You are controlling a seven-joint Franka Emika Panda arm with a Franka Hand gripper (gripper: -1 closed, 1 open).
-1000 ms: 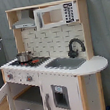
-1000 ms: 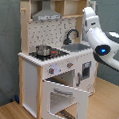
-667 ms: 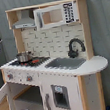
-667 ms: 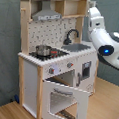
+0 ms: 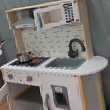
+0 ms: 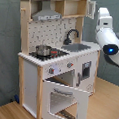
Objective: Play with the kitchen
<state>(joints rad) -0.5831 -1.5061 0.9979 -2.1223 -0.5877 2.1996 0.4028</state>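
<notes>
Evidently the arm has pulled sideways and back from the counter over the last second; in the second exterior view it now hangs at the second exterior view's right, apart from the kitchen, near the upper cupboard door; whether its gripper is open or shut I cannot tell. The kitchen stands against the grey curtain, unmoved; its oven door hangs open, a small pot sits on the hob, the sink is untouched. Nothing is engaged; I judge the play between contacts.
</notes>
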